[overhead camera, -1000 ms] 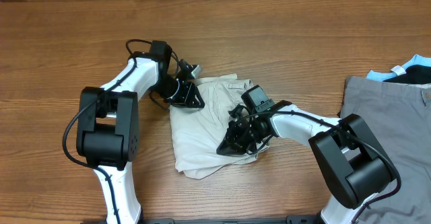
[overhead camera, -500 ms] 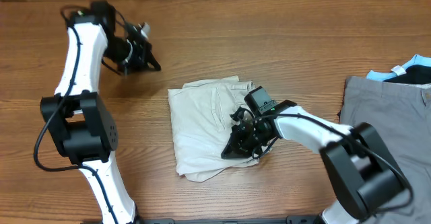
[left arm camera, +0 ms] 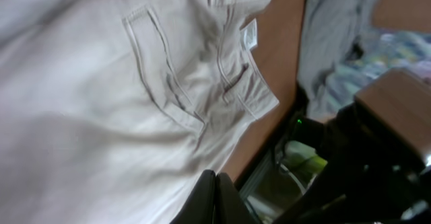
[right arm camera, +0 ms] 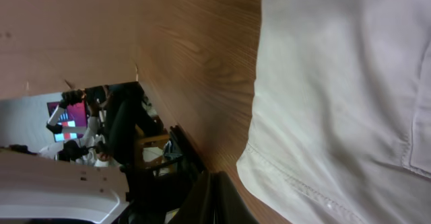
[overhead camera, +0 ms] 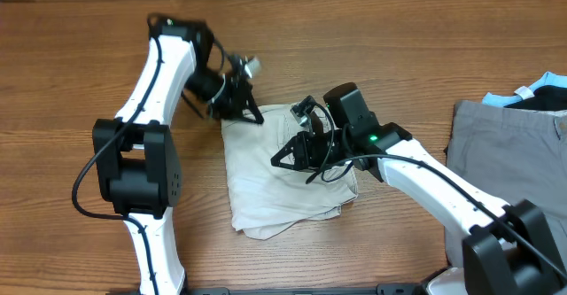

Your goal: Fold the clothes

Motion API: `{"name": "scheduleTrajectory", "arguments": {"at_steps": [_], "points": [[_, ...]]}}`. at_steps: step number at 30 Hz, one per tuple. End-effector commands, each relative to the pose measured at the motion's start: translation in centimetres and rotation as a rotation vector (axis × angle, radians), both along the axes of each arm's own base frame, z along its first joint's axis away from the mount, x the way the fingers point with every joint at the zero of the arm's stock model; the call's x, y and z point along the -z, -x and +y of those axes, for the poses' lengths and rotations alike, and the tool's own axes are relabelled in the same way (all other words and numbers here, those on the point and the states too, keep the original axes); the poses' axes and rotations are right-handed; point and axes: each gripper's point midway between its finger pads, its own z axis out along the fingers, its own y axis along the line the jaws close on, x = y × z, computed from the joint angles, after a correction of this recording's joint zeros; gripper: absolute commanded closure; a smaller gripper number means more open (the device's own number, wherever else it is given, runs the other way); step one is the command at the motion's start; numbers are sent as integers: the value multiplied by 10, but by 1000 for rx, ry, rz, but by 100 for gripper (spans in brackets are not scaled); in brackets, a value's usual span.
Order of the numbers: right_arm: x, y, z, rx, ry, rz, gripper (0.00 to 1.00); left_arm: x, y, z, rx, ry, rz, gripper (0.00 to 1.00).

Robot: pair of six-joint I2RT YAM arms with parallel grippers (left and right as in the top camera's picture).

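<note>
We see the right fingers (overhead camera: 282,159) over the middle of the shorts (overhead camera: 266,189), the left fingers (overhead camera: 252,115) at their far-left corner; both pairs pressed together, empty.

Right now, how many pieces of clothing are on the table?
3: beige shorts in the middle, a grey garment at the right edge, and a black and light-blue garment just beyond it. More may lie out of frame.

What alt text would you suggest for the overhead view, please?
Folded beige shorts lie on a wooden table, the left hand shut at their upper-left corner and the right hand shut over their middle. At the right edge lie a grey garment and, beyond it, a black and light-blue garment.
</note>
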Motion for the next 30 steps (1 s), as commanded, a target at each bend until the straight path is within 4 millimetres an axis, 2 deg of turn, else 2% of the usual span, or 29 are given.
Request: {"name": "scheduleTrajectory", "arguments": {"at_steps": [1, 6, 13, 15, 17, 20, 23, 27, 30], "points": [[27, 0, 4, 32, 61, 90, 96, 17, 17, -5, 10, 111, 17, 96], [69, 8, 12, 25, 117, 201, 96, 66, 26, -4, -47, 96, 37, 96], [108, 19, 34, -30, 127, 217, 96, 118, 25, 1, -146, 24, 17, 96], [112, 30, 41, -68, 114, 250, 96, 131, 25, 4, -174, -11, 16, 95], [117, 51, 41, -88, 135, 373, 96, 138, 21, 9, -195, -40, 0, 94], [122, 86, 22, -115, 227, 555, 96, 138, 6, 14, -241, -42, -29, 93], [126, 109, 1, -159, 315, 612, 96, 132, -12, 21, -284, -38, -55, 92], [130, 131, -25, -208, 429, 651, 96, 121, -33, 35, -323, -35, -92, 92], [126, 135, -29, -238, 433, 633, 96, 103, -51, 50, -366, -14, -103, 88]]}}
